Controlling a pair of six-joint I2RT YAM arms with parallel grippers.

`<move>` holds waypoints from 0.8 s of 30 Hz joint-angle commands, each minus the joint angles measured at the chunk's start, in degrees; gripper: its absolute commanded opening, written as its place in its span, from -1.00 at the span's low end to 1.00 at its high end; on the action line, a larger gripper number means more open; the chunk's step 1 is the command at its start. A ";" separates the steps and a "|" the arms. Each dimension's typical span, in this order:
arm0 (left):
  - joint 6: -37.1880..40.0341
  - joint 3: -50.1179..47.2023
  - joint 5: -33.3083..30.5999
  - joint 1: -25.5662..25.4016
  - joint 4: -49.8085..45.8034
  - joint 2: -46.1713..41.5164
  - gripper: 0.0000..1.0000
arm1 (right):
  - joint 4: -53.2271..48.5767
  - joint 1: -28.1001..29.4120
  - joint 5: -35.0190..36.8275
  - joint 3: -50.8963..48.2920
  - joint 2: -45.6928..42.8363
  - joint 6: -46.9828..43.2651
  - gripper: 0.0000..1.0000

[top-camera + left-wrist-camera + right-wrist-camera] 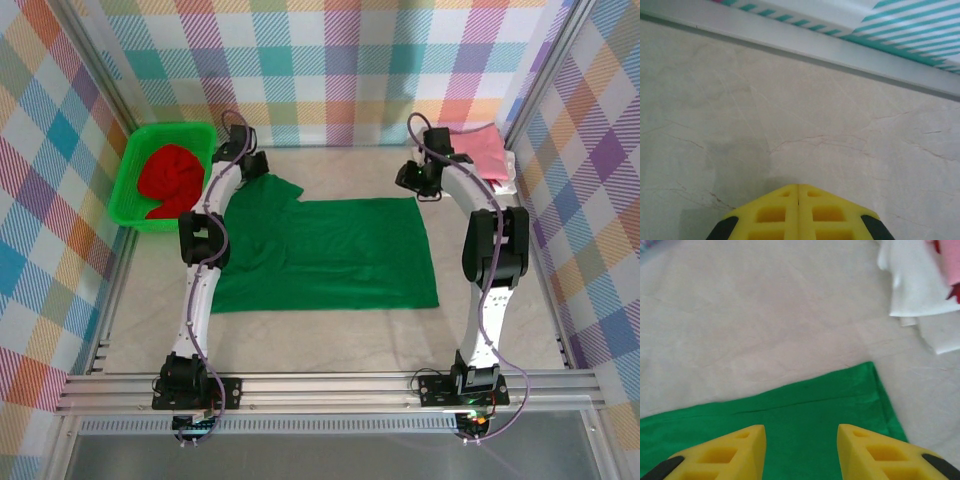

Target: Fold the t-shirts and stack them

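Left gripper: jaws fully shut, yellow pads flush, no cloth visible between them. It sits low over bare table, at the far-left sleeve of the green shirt; can't tell if it has pinched any fabric. Right gripper: jaws partly open, holding nothing, hovering over the green shirt's far-right corner. The green shirt lies flat mid-table between my two arms, long axis left-right, one sleeve sticking out at the far-left corner towards the back wall; can't tell which way the neck points. Count: one green shirt, one red shirt bunched in the basket far left, one pink shirt far right on top of white cloth, where I can't count the white layers. One basket.
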 commanded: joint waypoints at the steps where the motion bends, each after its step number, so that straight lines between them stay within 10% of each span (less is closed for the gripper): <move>1: -0.28 1.16 0.19 -0.97 1.23 -7.67 -1.00 | -9.19 -0.45 5.33 5.76 3.53 -2.54 -0.16; 24: 5.46 -22.09 -1.42 -1.16 6.62 -22.33 -1.00 | -18.60 -0.62 9.32 22.70 18.84 -2.61 -0.05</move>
